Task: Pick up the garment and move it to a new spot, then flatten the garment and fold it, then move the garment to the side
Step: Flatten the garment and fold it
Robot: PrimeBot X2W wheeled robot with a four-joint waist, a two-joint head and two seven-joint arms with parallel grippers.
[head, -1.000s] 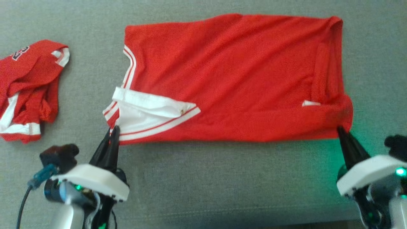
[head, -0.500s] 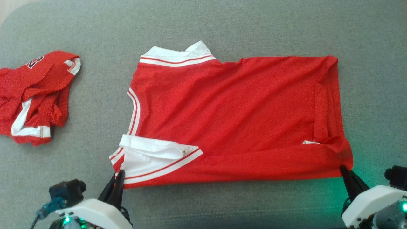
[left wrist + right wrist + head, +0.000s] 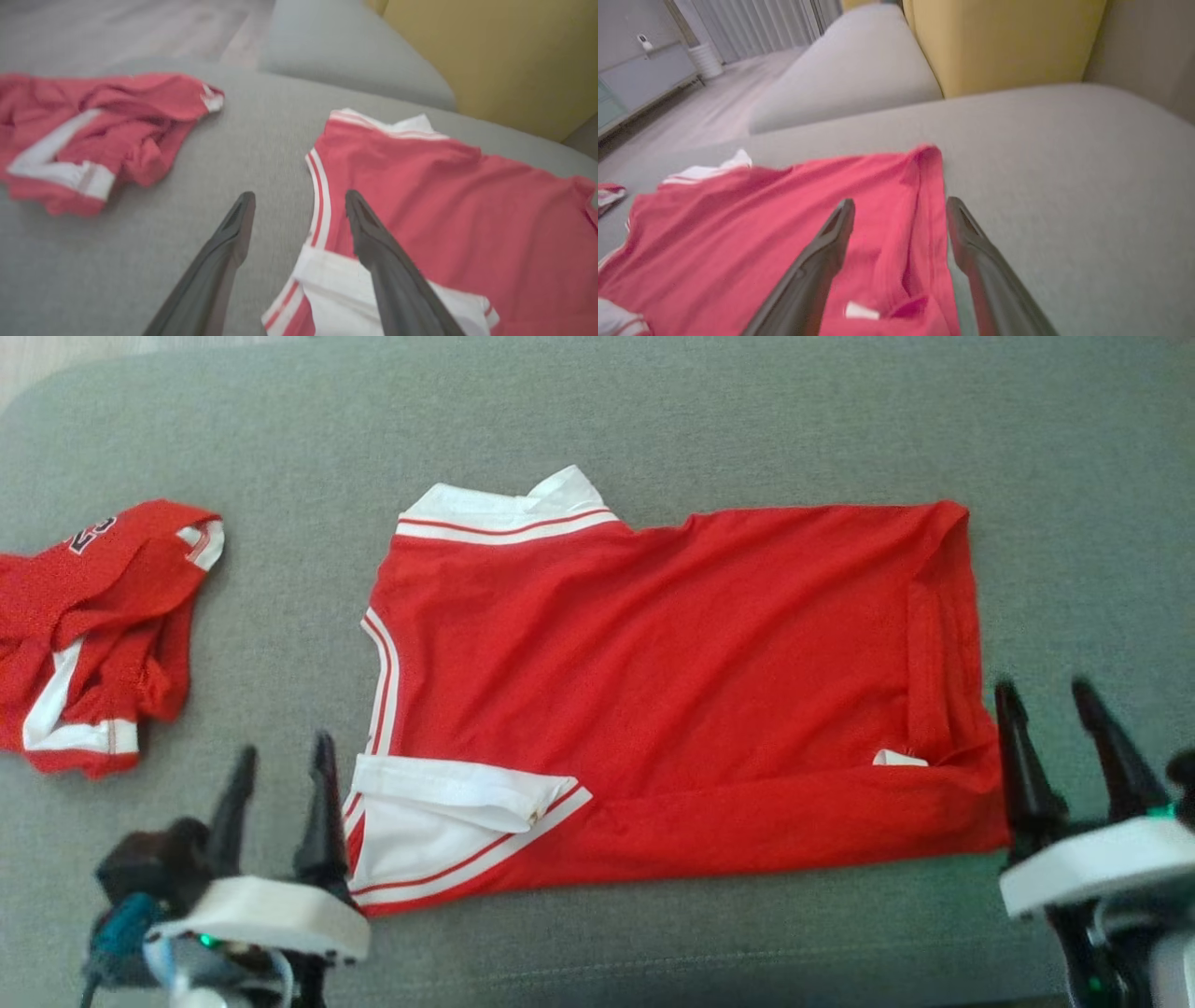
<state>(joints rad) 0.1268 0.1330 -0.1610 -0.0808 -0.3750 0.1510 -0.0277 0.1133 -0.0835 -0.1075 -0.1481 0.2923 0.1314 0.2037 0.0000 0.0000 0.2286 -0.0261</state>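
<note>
The garment (image 3: 672,691) is a red jersey with white, red-striped trim, spread fairly flat on the grey sofa cushion (image 3: 653,420); its near edge is folded up as a band. In the left wrist view the jersey (image 3: 458,224) lies right of centre, and in the right wrist view the jersey (image 3: 761,233) lies at lower left. My left gripper (image 3: 280,756) stands open just beside the jersey's near left corner, its right finger at the white trim. My right gripper (image 3: 1046,702) is open at the near right corner, with nothing between its fingers.
A second red and white garment (image 3: 93,625) lies crumpled at the cushion's left, also seen as a crumpled garment (image 3: 88,135) in the left wrist view. A yellow cushion (image 3: 999,42) and a grey armrest (image 3: 850,65) stand beyond the seat. The cushion's front edge runs near my wrists.
Both grippers have opened and let go of the jersey's near corners. The jersey now lies loose on the cushion. The head camera has shifted between frames.
</note>
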